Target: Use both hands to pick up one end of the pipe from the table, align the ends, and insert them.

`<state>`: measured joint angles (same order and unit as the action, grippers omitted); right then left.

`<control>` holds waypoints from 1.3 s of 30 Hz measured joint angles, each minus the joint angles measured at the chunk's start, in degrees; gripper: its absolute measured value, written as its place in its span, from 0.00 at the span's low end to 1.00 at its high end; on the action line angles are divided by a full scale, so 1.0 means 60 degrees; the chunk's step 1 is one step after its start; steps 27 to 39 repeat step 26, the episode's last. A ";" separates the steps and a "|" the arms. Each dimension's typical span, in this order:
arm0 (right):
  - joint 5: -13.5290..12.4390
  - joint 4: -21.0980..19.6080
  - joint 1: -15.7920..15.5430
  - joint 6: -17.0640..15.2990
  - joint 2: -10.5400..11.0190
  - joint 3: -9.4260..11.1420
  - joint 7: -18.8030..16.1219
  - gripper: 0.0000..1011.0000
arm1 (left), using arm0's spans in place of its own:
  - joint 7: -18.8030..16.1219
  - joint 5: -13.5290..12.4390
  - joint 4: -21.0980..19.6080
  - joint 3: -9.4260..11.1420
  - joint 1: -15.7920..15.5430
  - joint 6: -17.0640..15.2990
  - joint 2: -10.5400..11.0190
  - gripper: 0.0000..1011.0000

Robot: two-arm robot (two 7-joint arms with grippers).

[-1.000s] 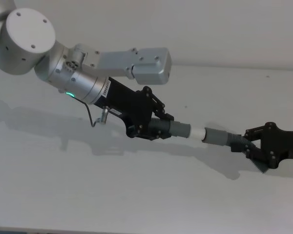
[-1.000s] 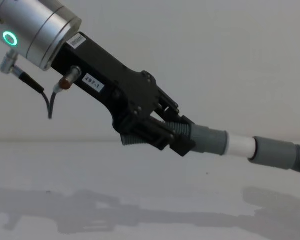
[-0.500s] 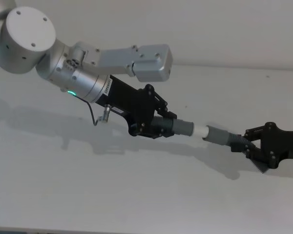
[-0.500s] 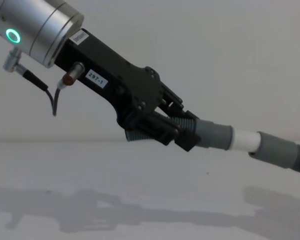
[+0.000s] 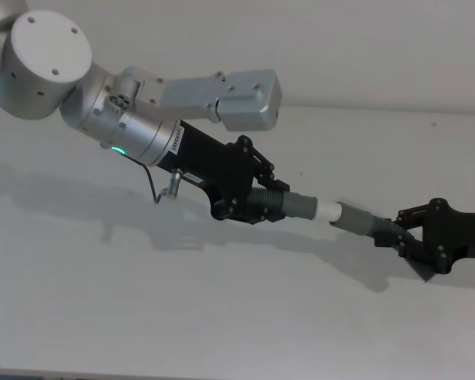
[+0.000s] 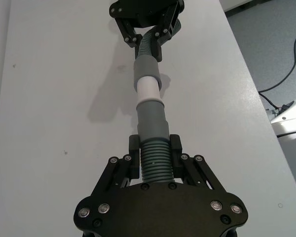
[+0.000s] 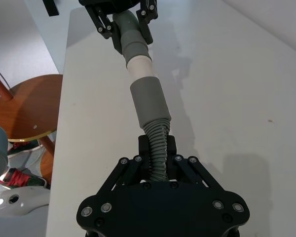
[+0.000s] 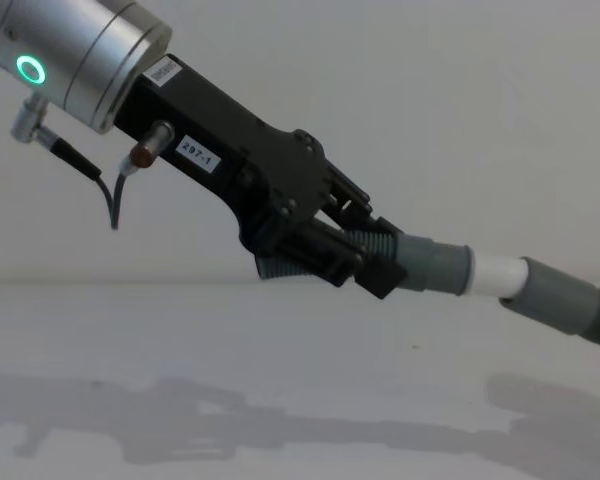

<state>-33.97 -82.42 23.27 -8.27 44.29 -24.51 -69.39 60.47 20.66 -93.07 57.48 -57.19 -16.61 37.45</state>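
The pipe is held in two pieces above the table [image 5: 222,317]: the collared piece [image 5: 289,206] is clamped by its ribbed section in the left gripper [image 5: 257,207], and its white tube tip [image 5: 327,211] points toward 4 o'clock in the head view. The socket piece [image 5: 362,221] is clamped the same way by the right gripper [image 5: 405,239] at 3 o'clock — the tip is entered in the socket mouth, a short white band left showing.

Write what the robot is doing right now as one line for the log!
left gripper: shut on collar pipe | right gripper: shut on socket pipe | white tip: partly inside socket | both above table
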 joint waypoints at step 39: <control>0.0000 0.0000 0.0000 0.0000 0.0000 0.0001 -0.0001 0.17 | -0.0016 0.0027 0.0005 0.0002 -0.0009 0.0017 -0.0015 0.34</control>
